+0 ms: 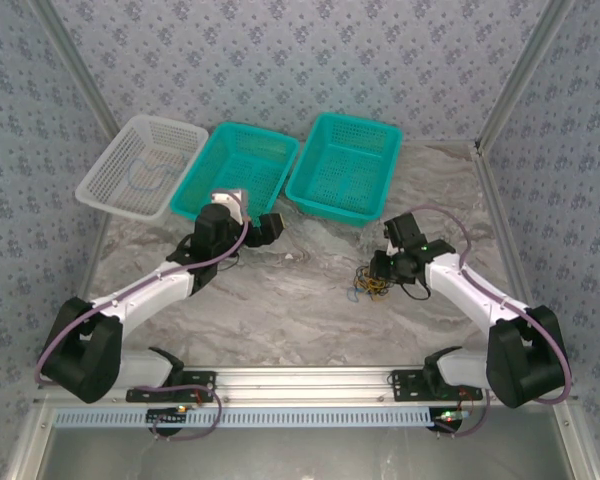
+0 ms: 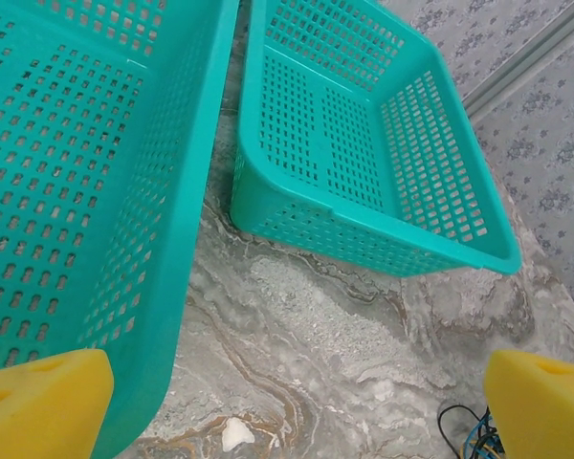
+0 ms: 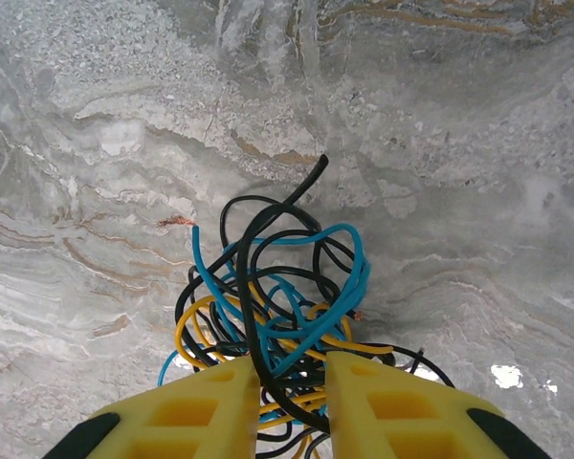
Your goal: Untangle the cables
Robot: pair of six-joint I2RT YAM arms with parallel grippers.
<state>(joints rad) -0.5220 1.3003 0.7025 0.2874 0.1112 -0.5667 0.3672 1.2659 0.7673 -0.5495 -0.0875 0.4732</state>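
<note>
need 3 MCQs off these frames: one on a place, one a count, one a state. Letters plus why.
1. Where is the cable tangle?
A inside a teal basket
B under the left arm's base
C on the table at the right gripper

2. How many teal baskets are there?
A one
B two
C three

3. The left gripper is:
A open, holding nothing
B shut on a cable
C clamped on a basket rim

Key:
1 C, the right wrist view shows the strands on marble, running between the yellow fingers.
2 B, two teal ones stand beside one white basket.
3 A, its fingers sit far apart with bare table between them.
</note>
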